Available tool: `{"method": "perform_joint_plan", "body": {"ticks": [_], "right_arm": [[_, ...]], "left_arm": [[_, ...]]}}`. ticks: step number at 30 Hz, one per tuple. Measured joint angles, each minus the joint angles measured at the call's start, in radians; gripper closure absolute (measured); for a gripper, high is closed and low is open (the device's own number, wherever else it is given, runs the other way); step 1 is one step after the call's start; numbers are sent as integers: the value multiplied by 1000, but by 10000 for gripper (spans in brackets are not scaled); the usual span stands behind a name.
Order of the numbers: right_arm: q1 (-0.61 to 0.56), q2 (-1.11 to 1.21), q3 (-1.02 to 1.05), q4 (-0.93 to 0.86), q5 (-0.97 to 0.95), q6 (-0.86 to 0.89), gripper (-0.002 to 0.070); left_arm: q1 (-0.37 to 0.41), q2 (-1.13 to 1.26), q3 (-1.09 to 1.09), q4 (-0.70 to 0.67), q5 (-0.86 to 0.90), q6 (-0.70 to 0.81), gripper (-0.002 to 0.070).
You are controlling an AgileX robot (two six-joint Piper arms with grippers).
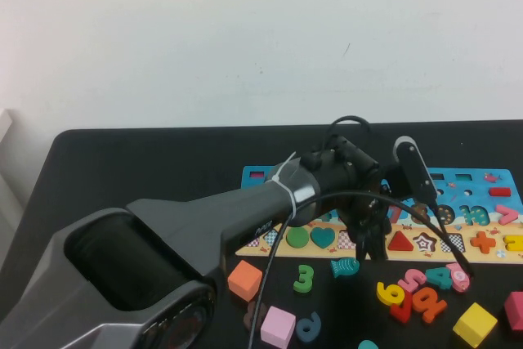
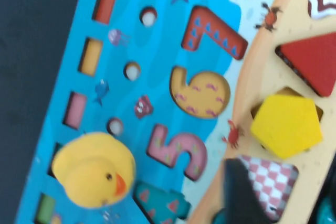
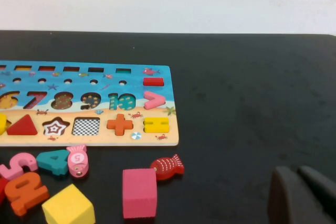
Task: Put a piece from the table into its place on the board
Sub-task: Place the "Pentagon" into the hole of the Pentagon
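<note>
Yellow piece (image 2: 286,125) lies askew just beyond left hand (image 2: 247,192).

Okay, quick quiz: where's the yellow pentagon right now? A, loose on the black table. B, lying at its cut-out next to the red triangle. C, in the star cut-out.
B: the yellow pentagon lies at its cut-out beside the red triangle, slightly askew.

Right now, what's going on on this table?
The left gripper hangs over the board's tan strip, where the yellow pentagon lies over its recess, skewed rather than fully seated, with nothing gripping it. The right gripper sits well above the table beside the board, holding nothing.
</note>
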Motion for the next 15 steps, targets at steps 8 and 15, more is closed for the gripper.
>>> {"method": "perform_joint_plan", "body": {"ticks": [8,15], "right_arm": [[0,0,0,0,0,0,657],[0,0,0,0,0,0,657]], "left_arm": [[25,34,0,-13,34,-29,655],[32,87,0,-19,-8,-31,675]]}}
